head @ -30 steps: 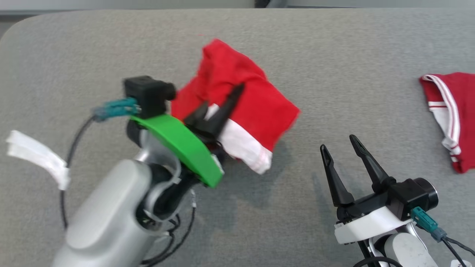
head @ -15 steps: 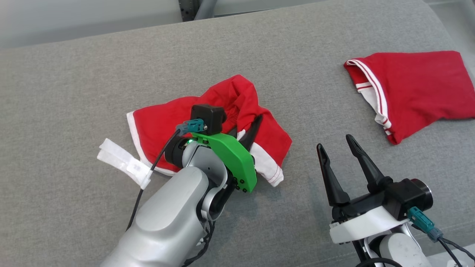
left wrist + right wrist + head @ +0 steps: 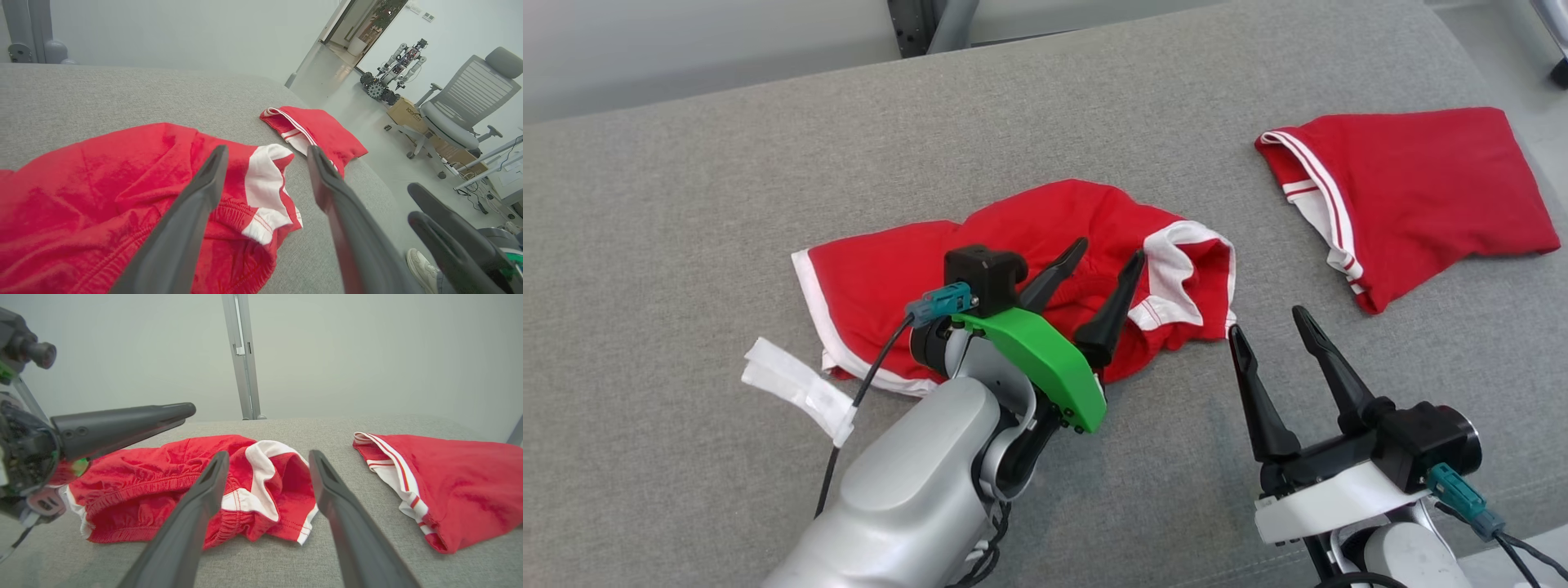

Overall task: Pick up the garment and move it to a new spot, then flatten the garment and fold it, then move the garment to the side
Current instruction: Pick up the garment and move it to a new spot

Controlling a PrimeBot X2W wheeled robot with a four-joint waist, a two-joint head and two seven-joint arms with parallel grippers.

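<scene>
The garment (image 3: 1013, 237) is a pair of red shorts with white trim, lying crumpled in the middle of the grey fabric surface (image 3: 686, 204). My left gripper (image 3: 1109, 251) hovers open just over its rumpled waistband, with nothing between the fingers. In the left wrist view the garment (image 3: 102, 175) spreads below and left of the open left gripper (image 3: 267, 149). My right gripper (image 3: 1267, 321) stands open near the garment's right white-trimmed edge, apart from it. In the right wrist view the open right gripper (image 3: 268, 454) points at the garment (image 3: 163, 469).
A second red garment with white stripes (image 3: 1413, 188) lies at the far right near the surface's edge. A white tag (image 3: 796, 388) hangs on the left arm's cable. Beyond the right edge are an office chair (image 3: 461, 106) and another robot (image 3: 392, 69).
My left gripper has opened and let go of the garment, which was held up and now lies spread on the surface. The head camera has shifted. The right gripper stays open.
</scene>
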